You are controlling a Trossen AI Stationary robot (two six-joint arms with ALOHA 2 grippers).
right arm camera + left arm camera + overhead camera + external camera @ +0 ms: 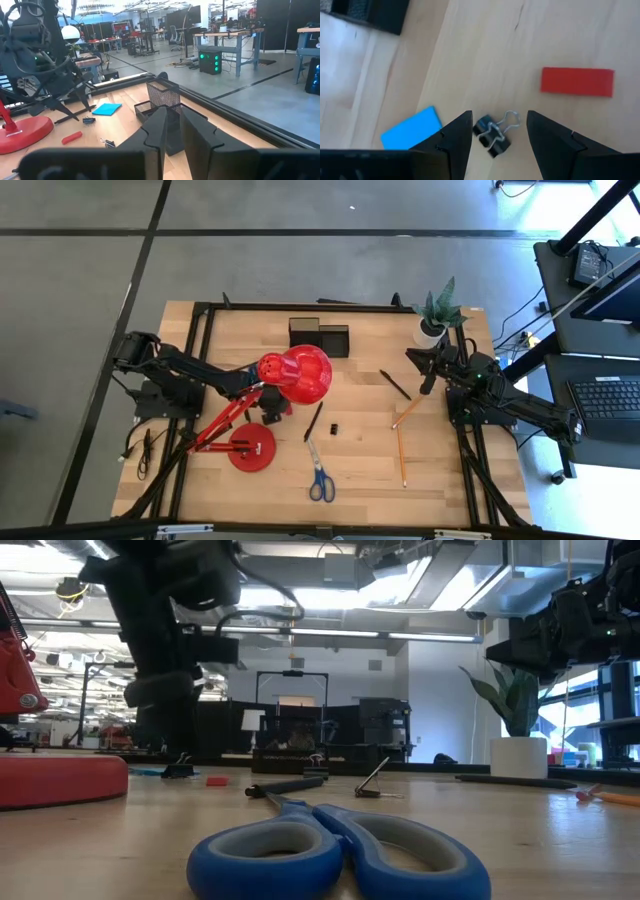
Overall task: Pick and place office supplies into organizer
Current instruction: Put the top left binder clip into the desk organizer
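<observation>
My left gripper (pixel 498 115) hangs open over the table, hidden under the red lamp head (pixel 296 374) in the high view. A small black binder clip (pixel 492 135) lies on the wood between its fingers, which stand on either side without touching it. Beside it lie a blue sticky-note pad and a red block (pixel 577 81). The black organizer (pixel 320 336) stands at the far middle. Blue-handled scissors (pixel 320 476), pens (pixel 313 420) and pencils (pixel 401 455) lie on the table. My right gripper (pixel 172 127) waits at the right, level, its fingers nearly together and holding nothing.
The red lamp's round base (pixel 251 447) and slanted arm stand close to my left arm. A potted plant (pixel 437 318) stands at the far right corner. A second binder clip (pixel 106 143) and a tiny black piece (pixel 333 426) lie mid-table.
</observation>
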